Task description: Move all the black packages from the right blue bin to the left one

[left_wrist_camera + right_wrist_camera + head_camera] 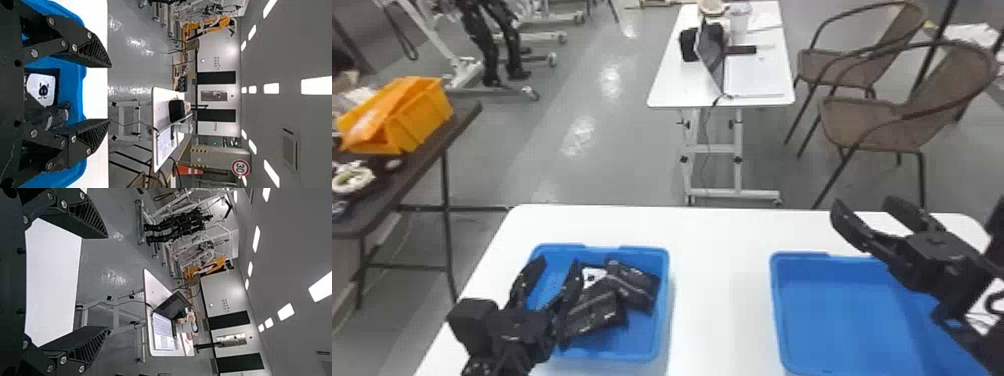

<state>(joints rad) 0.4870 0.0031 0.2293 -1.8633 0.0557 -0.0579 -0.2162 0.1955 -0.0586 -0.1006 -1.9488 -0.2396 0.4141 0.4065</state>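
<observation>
Black packages (597, 310), several, heaped in the left blue bin (664, 305), lower left; left gripper (558, 265) above it, fingers parted, unladen; right gripper (865, 201), likewise released, near the right blue bin (832, 315), lower right; transfer apparently complete, the next move calling for arms withdrawn.

The left bin (644, 337) and right bin (842, 320) were blue, the table (722, 250) white. The packages (597, 315) were black with pale marks; a white patch (41, 90) among them bore a black figure. The crate (424, 120) was orange, the sign (240, 168) white, ringed red.
</observation>
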